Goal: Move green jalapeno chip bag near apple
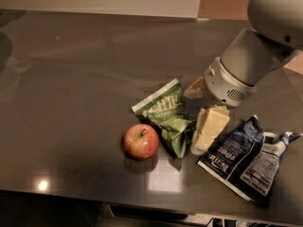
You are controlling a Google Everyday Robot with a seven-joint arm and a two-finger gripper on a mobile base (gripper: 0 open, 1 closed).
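The green jalapeno chip bag (165, 116) lies crumpled on the dark table, its lower tip almost touching the red apple (141, 141), which sits just left of and below it. My gripper (200, 109) is at the bag's right edge, low over the table. Its two cream fingers are spread apart, one above (193, 90) and one below (209, 127), and nothing is clamped between them. The bag's right end reaches toward the gap between the fingers.
A larger dark blue chip bag (246, 158) lies right of the gripper near the table's front edge (94, 197). My white arm (255, 56) comes in from the upper right. A bright light reflection (163, 178) sits below the green bag.
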